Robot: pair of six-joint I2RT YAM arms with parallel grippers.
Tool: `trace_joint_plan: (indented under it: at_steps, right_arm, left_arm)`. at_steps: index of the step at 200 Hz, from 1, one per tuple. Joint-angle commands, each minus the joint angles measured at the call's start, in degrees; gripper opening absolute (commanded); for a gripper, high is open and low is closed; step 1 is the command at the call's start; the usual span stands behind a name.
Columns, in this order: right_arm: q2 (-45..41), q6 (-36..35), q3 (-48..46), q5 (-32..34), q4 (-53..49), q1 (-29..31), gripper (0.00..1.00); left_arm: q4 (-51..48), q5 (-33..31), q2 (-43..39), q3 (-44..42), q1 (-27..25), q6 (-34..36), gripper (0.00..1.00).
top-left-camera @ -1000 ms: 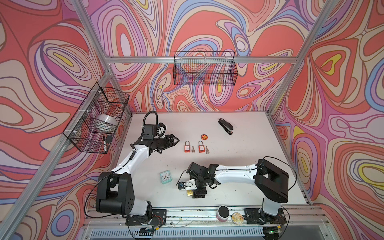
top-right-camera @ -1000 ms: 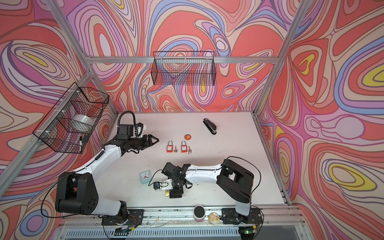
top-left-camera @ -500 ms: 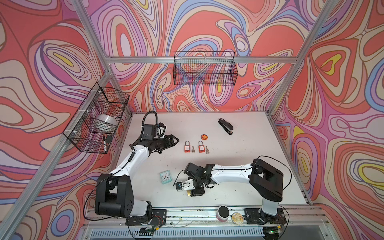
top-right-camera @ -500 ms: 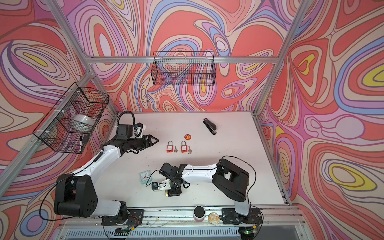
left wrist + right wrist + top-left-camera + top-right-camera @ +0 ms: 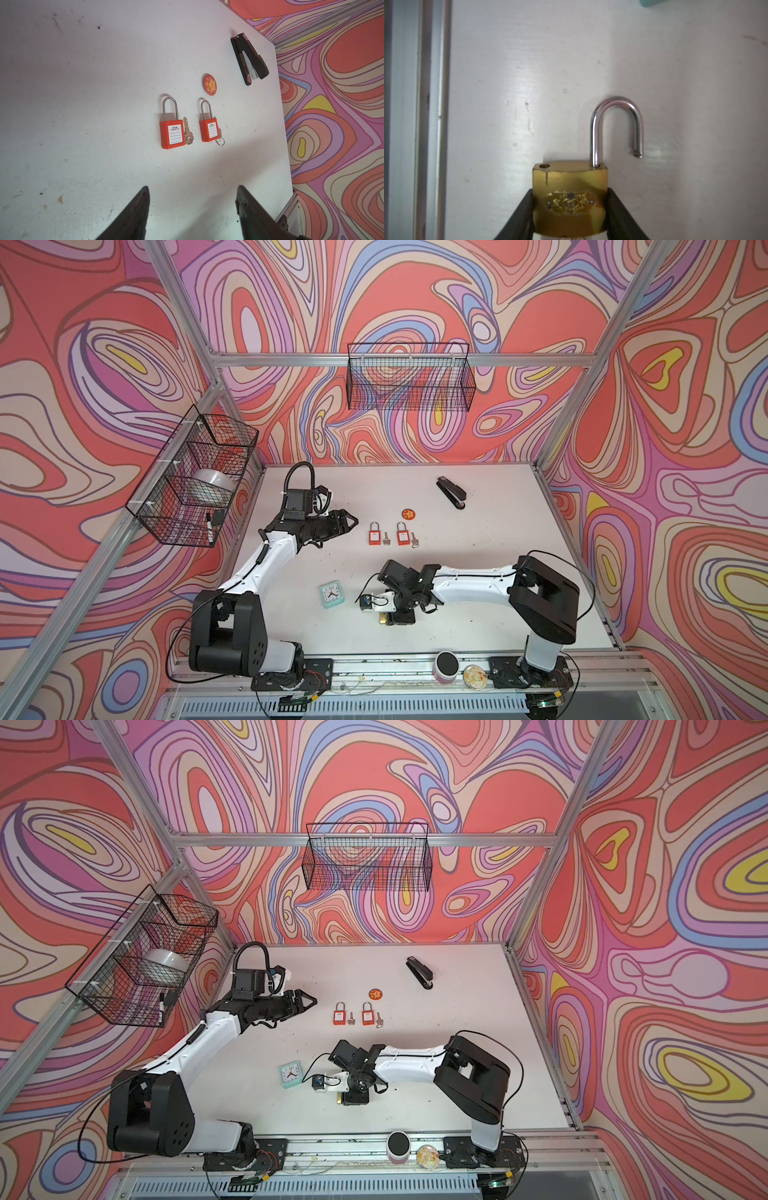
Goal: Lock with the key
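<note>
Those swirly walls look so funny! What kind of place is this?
Probably a robot practice booth: two robot arms bolted to a rail, swirly printed walls on an aluminium frame, and a table with red padlocks and a brass padlock.

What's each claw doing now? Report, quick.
Left claw: open, holding nothing.
Right claw: closed on the brass padlock.

Stapler (image 5: 451, 492) at table's (image 5: 490, 572) back, two padlocks (image 5: 374, 536) mid-table, clock (image 5: 332, 594) in front, left of the lock (image 5: 570, 199)
</note>
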Motion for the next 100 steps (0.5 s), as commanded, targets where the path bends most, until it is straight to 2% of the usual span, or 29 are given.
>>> trace_joint_plan:
  at_steps: [1, 42, 71, 100]
  right_arm:
    - [-7.6, 3.2, -1.5, 0.2, 4.3, -5.9, 0.36]
    - [-14.1, 4.8, -3.1, 0.6, 7.5, -14.5, 0.36]
    - [-15.0, 6.7, -2.3, -0.1, 10.9, -17.7, 0.36]
    - [-14.4, 7.9, -0.6, -1.3, 13.5, -19.2, 0.36]
  left_arm:
    - [-0.4, 0.8, -1.2, -0.4, 0.4, 0.7, 0.68]
    - [4.7, 2.9, -2.5, -2.4, 0.4, -2.0, 0.66]
    - [7.4, 9.4, -2.2, -2.7, -0.5, -3.4, 0.63]
    - [8.6, 14.8, -2.1, -2.5, -3.5, -1.6, 0.62]
